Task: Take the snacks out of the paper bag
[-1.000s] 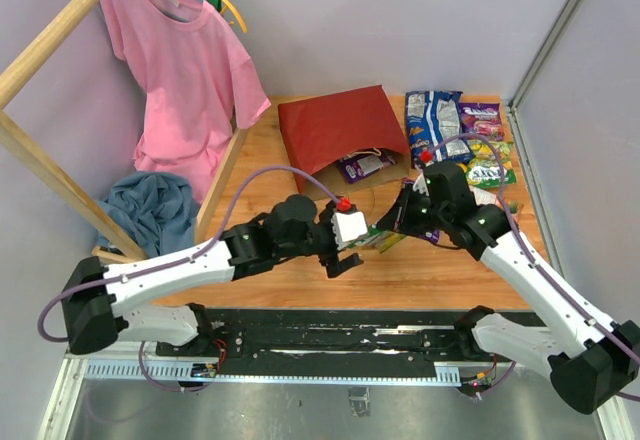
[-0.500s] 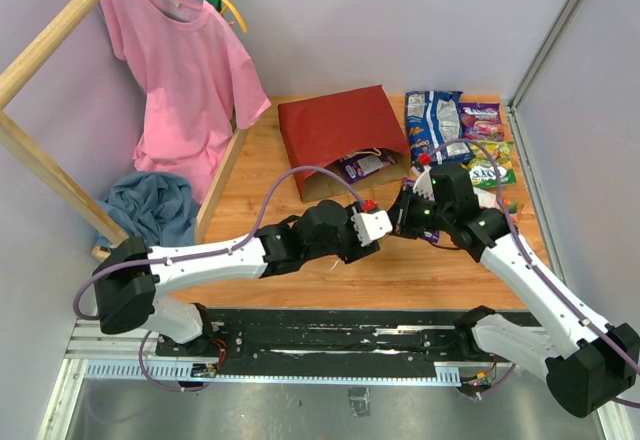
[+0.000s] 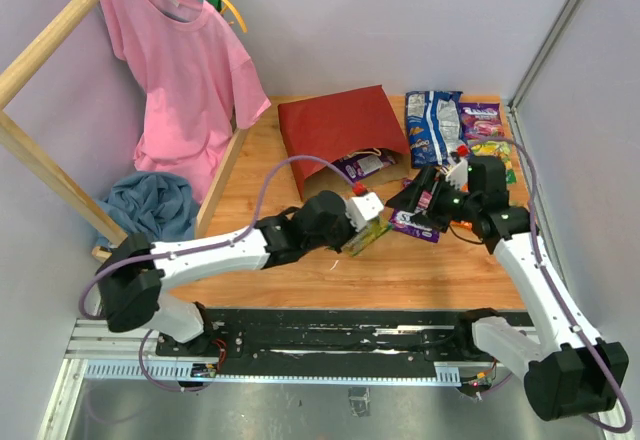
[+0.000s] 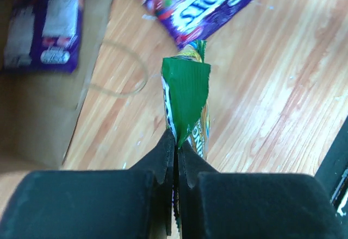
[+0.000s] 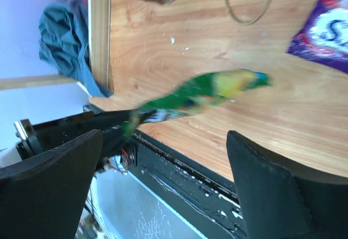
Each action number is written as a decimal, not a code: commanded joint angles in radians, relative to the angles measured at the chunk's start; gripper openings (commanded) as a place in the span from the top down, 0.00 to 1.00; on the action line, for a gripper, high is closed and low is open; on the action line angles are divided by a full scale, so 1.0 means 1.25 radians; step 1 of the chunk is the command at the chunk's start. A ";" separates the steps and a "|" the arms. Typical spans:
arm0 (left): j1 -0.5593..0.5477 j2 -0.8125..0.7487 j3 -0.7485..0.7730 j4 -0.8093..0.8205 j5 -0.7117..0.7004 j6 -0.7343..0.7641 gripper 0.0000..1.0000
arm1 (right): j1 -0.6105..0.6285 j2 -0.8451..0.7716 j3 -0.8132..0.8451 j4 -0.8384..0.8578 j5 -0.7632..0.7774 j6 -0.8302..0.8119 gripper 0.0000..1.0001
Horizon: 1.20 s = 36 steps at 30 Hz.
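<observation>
Left claw (image 4: 175, 141): jaws pinched tight on one end of the green packet (image 4: 186, 92).
Right claw (image 3: 420, 198): jaws wide, nothing between them; just right of the left claw.
Purple packet (image 4: 209, 2): on the table (image 4: 272, 98), just beyond the left claw.
Paper bag (image 3: 335, 128): lying flat beyond the left claw, mouth towards it.
Other snacks (image 3: 440, 125): beyond the right claw.

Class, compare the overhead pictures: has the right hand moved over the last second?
Yes. The right hand has pulled back to the right, nearer the cookie bag, leaving the green packet with the left hand.
</observation>
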 commanded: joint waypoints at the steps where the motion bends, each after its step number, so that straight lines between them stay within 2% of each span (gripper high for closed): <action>1: 0.057 -0.162 -0.058 -0.008 0.005 -0.123 1.00 | -0.118 -0.010 0.031 -0.060 -0.046 -0.062 0.02; 6: 0.123 -0.317 -0.101 -0.103 -0.059 -0.264 0.99 | -0.172 -0.004 0.039 -0.069 -0.037 -0.091 0.01; 11: 0.308 -0.510 -0.209 -0.116 -0.070 -0.473 0.99 | -0.171 0.020 0.029 -0.052 -0.055 -0.089 0.01; 15: 0.397 -0.590 -0.258 -0.150 -0.113 -0.582 0.99 | -0.172 0.032 0.022 -0.044 -0.068 -0.088 0.01; 21: 0.444 -0.594 -0.325 -0.145 -0.180 -0.736 1.00 | -0.172 0.026 0.010 -0.040 -0.076 -0.090 0.01; 27: 0.532 -0.577 -0.445 0.019 -0.068 -0.816 0.99 | -0.172 0.015 0.000 -0.043 -0.082 -0.101 0.01; 32: 0.534 -0.547 -0.443 0.047 -0.150 -0.842 1.00 | -0.172 0.012 -0.005 -0.047 -0.085 -0.112 0.01; 36: 0.547 -0.507 -0.474 0.027 -0.189 -0.908 0.99 | -0.172 0.011 -0.009 -0.048 -0.085 -0.112 0.01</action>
